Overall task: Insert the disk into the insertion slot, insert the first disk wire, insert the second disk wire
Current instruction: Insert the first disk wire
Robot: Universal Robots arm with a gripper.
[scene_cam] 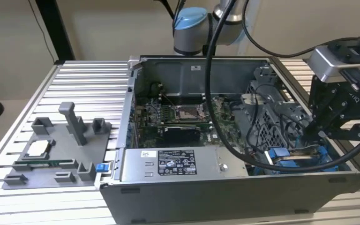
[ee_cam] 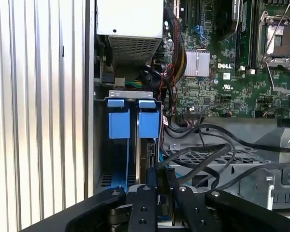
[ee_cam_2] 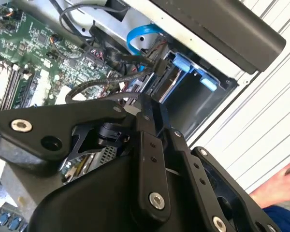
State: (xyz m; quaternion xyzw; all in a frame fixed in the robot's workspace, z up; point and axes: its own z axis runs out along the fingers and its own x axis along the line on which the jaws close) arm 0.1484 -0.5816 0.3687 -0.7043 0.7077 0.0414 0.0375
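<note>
Ribbed aluminium table (scene_cam: 73, 79) carried, from the exterior view's left: a moulded grey plastic fixture tray (scene_cam: 48, 164); an open grey steel computer case (scene_cam: 230, 201) with a green motherboard (scene_cam: 167, 117); and a grey power-supply box (scene_cam: 180, 164), whose white label I could not read. At the right, the black gripper (ee_cam: 160, 176) was clamped on a black disk wire, beside the silver-grey, blue-framed disk (ee_cam: 151, 154). The disk stood edge-on in the perforated grey, blue-clipped insertion slot (ee_cam: 130, 94).
</note>
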